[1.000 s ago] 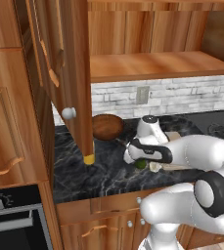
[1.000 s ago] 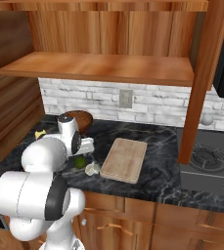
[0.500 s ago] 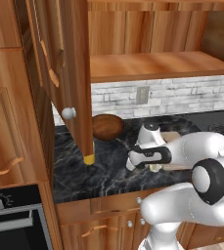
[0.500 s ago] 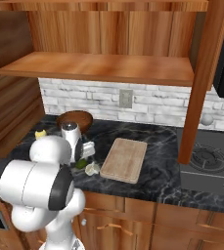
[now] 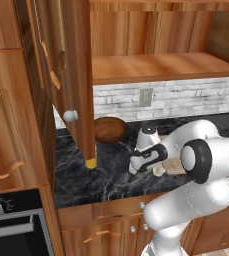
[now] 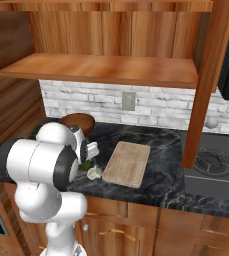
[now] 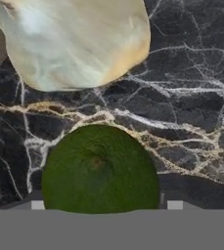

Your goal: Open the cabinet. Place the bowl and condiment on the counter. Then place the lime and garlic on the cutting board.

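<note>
In the hand view a dark green lime (image 7: 100,168) lies on the black marble counter, right in front of my gripper (image 7: 106,205). The gripper is open, with one fingertip on each side of the lime. A pale garlic bulb (image 7: 74,41) lies just beyond the lime. In the right base view the gripper (image 6: 89,157) points down at the lime (image 6: 86,165). The garlic (image 6: 94,173) lies beside the left edge of the wooden cutting board (image 6: 127,162). A brown bowl (image 5: 110,130) stands on the counter behind. A small yellow thing (image 5: 91,162), perhaps the condiment, peeks from under the door.
The open cabinet door (image 5: 78,75) with its round knob (image 5: 70,116) hangs left of the arm, and the other door (image 6: 206,75) hangs right of the board. The cabinet shelf (image 6: 101,70) is bare. A stove burner (image 6: 211,162) lies at the far right.
My hand has dropped lower over the counter and now straddles the lime. The elbow has risen higher. Lime, garlic, bowl and board have not moved.
</note>
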